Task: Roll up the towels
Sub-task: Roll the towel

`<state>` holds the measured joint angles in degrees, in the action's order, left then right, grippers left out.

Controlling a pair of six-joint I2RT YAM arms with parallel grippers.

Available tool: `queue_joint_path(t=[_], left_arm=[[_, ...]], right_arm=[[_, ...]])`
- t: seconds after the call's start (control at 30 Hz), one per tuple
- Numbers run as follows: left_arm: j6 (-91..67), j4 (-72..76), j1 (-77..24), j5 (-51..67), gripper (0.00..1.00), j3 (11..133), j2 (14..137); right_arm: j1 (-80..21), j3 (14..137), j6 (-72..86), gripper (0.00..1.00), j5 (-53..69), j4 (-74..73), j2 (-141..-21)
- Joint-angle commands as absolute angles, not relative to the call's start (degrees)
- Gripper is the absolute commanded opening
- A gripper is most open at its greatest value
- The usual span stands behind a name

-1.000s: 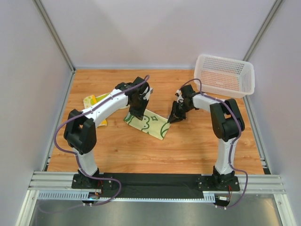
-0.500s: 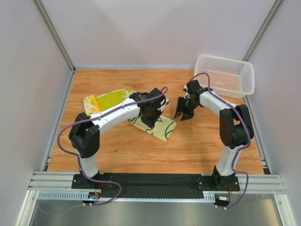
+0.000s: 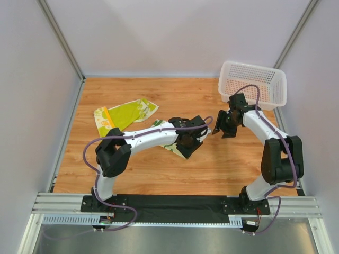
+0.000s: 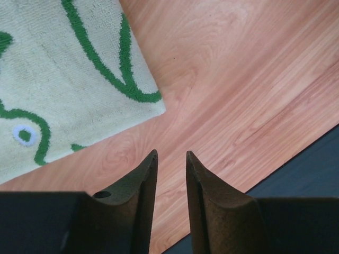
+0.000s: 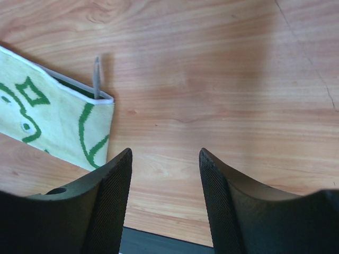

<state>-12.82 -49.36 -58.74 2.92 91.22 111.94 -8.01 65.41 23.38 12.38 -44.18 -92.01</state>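
Observation:
A folded pale towel with green line patterns (image 3: 176, 150) lies flat mid-table, mostly covered by my left arm. In the left wrist view its corner (image 4: 69, 74) lies up and left of my left gripper (image 4: 171, 154), whose jaws are slightly apart and empty over bare wood. The left gripper (image 3: 197, 138) sits at the towel's right end. My right gripper (image 3: 221, 125) is open and empty, off to the right of the towel. In the right wrist view (image 5: 165, 153) the towel end (image 5: 58, 124) shows at the left. A second yellow-green towel (image 3: 124, 113) lies crumpled at the far left.
A white mesh basket (image 3: 253, 84) stands at the back right, just behind the right gripper. A grey loop tag (image 5: 97, 76) sticks out of the folded towel's edge. A black strip (image 4: 312, 174) borders the near table edge.
My left gripper has swept from the towel's far-left end across to its near-right corner. My right gripper has pulled away to the right, toward the basket. The towel has shifted slightly right.

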Motion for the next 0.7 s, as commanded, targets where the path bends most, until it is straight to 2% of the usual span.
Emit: queue_joint_path(t=[0.0,0.17,0.67], left_arm=[[-11.34,-47.55,-58.80,3.78,0.37,94.04,114.25],[-10.90,-46.32,-59.32,3.08,0.43,94.92,117.51],[-10.55,-45.35,-59.33,-2.45,0.48,96.94,123.83]], right_arm=[[-6.51,63.72,23.38,0.56,11.78,-44.74,-87.98],[-5.36,62.06,22.41,0.57,11.86,-45.53,-85.35],[-5.27,59.86,22.41,0.57,14.94,-44.91,-85.52]])
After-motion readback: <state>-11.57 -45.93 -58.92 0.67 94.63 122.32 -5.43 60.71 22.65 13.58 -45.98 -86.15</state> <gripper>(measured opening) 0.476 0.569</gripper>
